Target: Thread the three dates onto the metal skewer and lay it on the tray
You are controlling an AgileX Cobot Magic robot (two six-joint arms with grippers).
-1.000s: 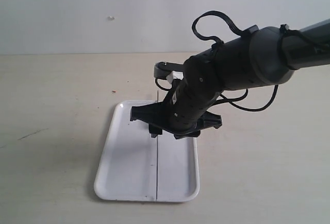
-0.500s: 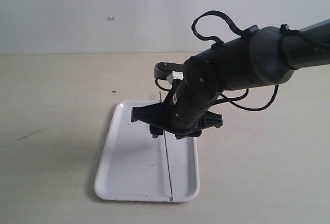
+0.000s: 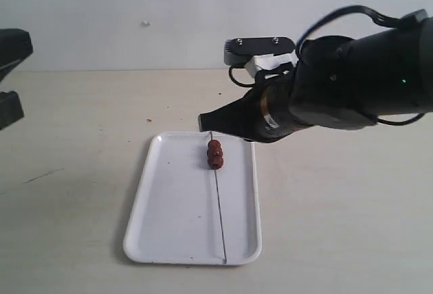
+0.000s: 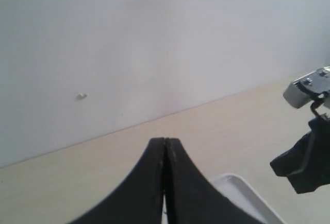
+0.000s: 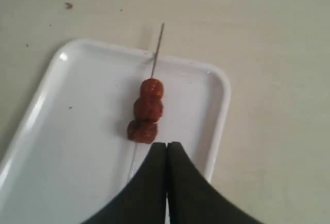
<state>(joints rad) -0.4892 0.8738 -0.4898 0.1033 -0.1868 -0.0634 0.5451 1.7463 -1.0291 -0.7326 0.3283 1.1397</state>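
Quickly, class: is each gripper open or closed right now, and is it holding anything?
Left gripper: closed, holding nothing.
Right gripper: closed, holding nothing; the skewer lies free on the tray.

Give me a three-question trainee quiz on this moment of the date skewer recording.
1. True or false: all three dates sit threaded on the skewer.
2. Where does the skewer lie? A: on the tray; B: beside it; C: held in the air.
3. Fill in: the right tool is ___ and holds nothing.
Key: 1 true; 2 A; 3 shut.
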